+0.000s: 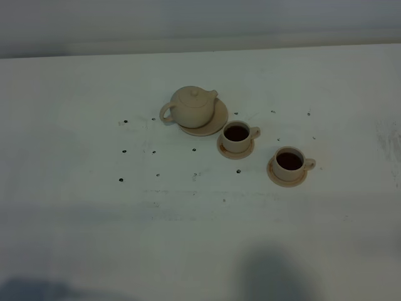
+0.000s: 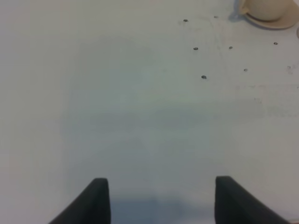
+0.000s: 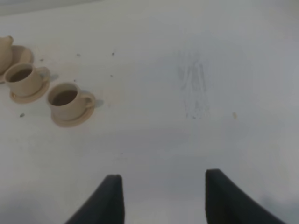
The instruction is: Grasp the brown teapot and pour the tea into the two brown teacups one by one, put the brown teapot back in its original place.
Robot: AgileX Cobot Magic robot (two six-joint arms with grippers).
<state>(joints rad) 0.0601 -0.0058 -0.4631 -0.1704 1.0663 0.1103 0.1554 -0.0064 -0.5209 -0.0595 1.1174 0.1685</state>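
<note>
Though unlabelled, brown teapot [image 1: 193, 106] on its saucer [image 1: 217, 120], teacups [image 1: 237, 136] beside.

Left gripper [image 2: 159, 198]: two dark fingers [image 2: 96, 200] poke into the wrist view, wide gap between them, nothing in there, just hanging over bare table.

Right gripper [image 3: 161, 196]: same deal really, both dark fingers [image 3: 110, 198] visible with a clear gap, nothing pinched between them, hovering above the surface.

Tilt: both wrist cams look down and forward, so both grippers are angled downward.

Arms: neither one actually shows up in the high camera, only a couple of soft shadows along the near edge.
</note>
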